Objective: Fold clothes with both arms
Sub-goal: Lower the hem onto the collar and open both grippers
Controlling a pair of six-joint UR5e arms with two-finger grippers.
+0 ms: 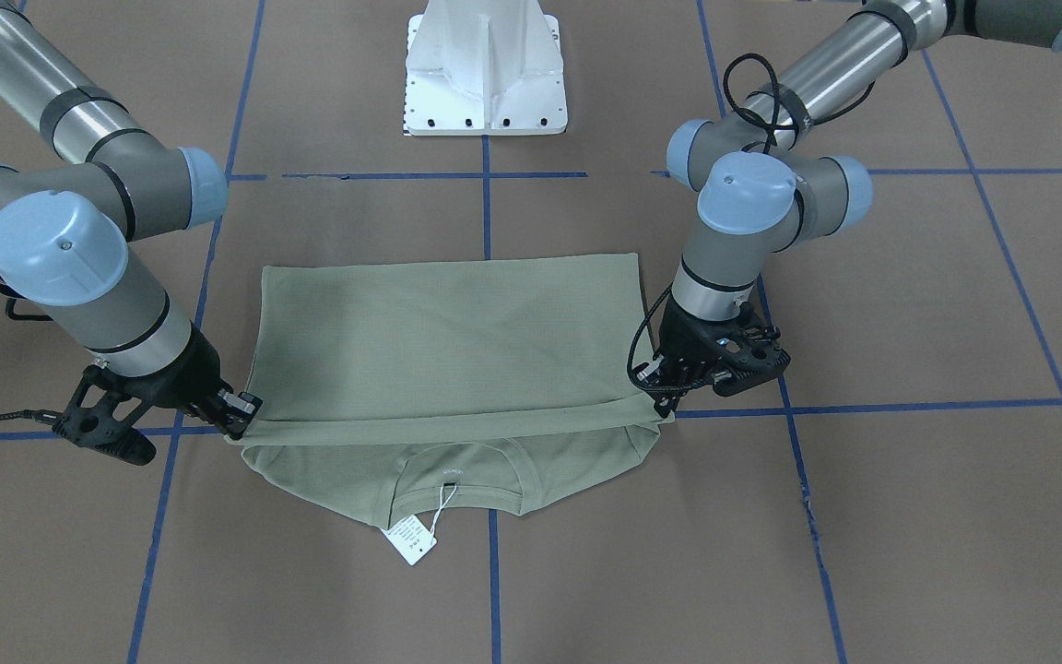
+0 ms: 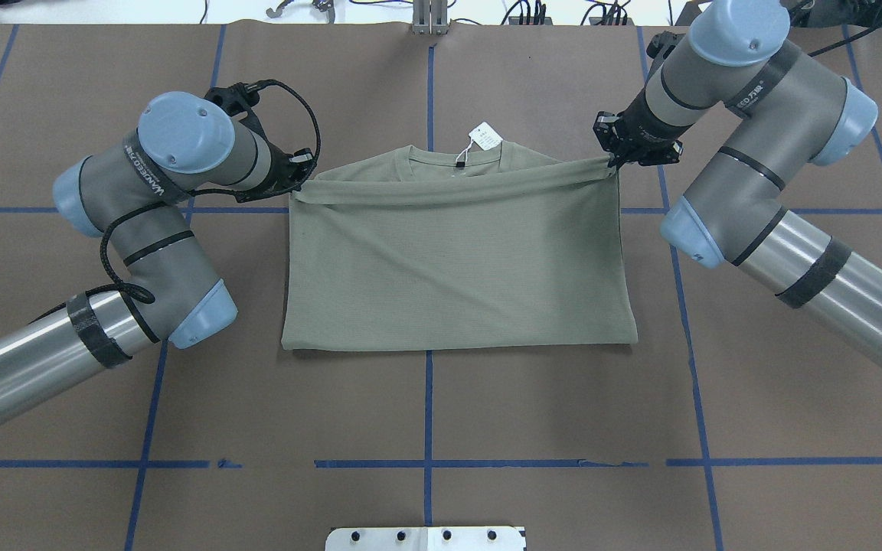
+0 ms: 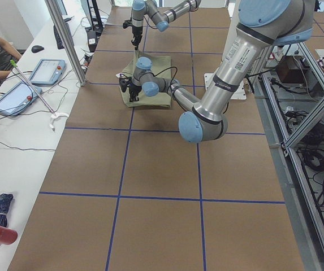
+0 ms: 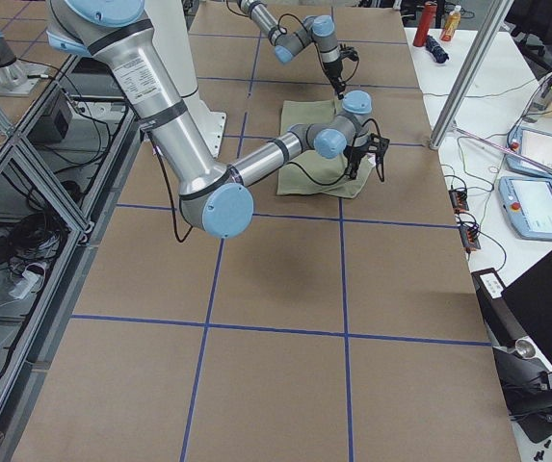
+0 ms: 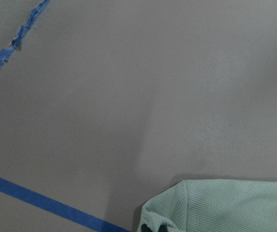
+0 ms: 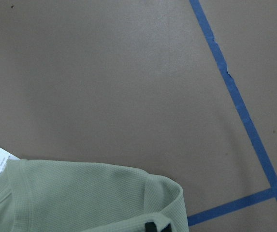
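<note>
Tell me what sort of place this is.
Most likely a robotics lab or test cell. The left arm and right arm work a shirt on a table marked with a blue tape grid, an aluminium post stands beside it, and a side bench holds control tablets.

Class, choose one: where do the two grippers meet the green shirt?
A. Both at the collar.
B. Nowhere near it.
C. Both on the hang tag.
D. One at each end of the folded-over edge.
D: the left gripper and right gripper pinch opposite ends of the folded-over edge of the shirt.
</note>
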